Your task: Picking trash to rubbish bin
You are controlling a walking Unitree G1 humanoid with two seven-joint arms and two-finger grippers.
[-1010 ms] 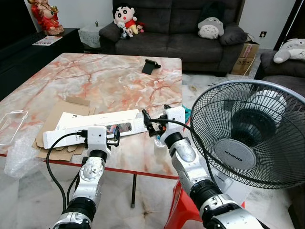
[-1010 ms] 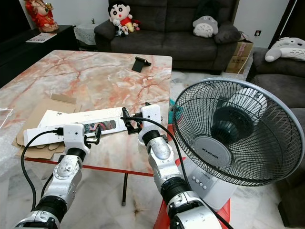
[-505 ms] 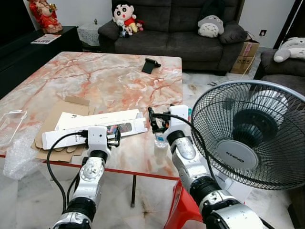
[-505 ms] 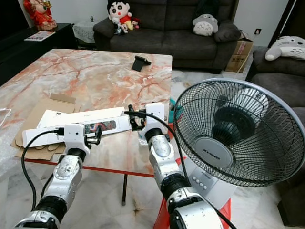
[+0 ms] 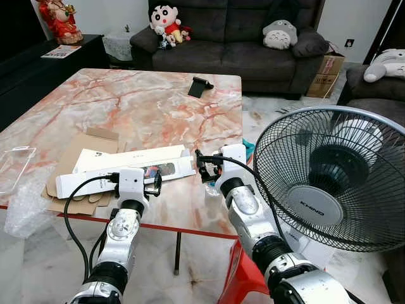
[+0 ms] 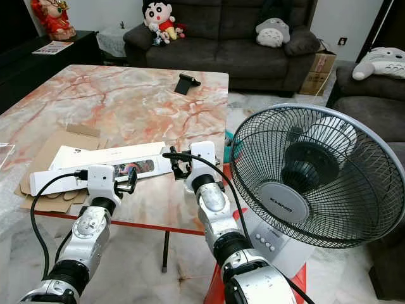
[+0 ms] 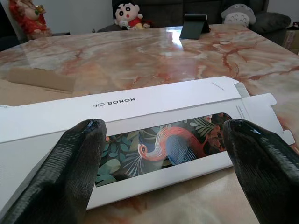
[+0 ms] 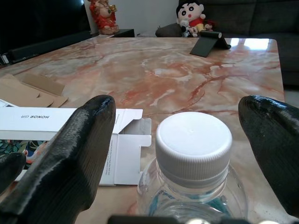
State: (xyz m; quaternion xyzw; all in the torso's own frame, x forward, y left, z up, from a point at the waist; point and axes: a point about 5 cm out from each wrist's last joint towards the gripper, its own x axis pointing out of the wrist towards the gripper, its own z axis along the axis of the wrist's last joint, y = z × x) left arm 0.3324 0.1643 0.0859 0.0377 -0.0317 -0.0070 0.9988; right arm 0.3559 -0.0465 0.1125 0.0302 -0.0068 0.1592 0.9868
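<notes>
A clear plastic bottle with a white cap (image 8: 194, 139) stands upright near the table's front edge. My right gripper (image 5: 202, 166) is open, its fingers (image 8: 79, 149) spread to either side of the cap without touching it. A long white gift box (image 5: 126, 168) with a bird picture lies flat on brown cardboard (image 5: 82, 147). My left gripper (image 5: 154, 183) hovers open at the table's front edge, pointing at the box (image 7: 140, 112), with nothing between its fingers (image 7: 77, 156).
The marble table (image 5: 145, 107) carries a black phone stand (image 5: 201, 87) at the far side and a clear plastic tray (image 5: 16, 161) at the left. Bubble wrap (image 5: 25, 206) hangs off the front left edge. A large standing fan (image 5: 329, 177) crowds my right arm, and a red stool (image 5: 237, 278) stands below.
My right gripper has shifted a little to the right and lower, settling around the bottle's cap. The left gripper has hardly moved.
</notes>
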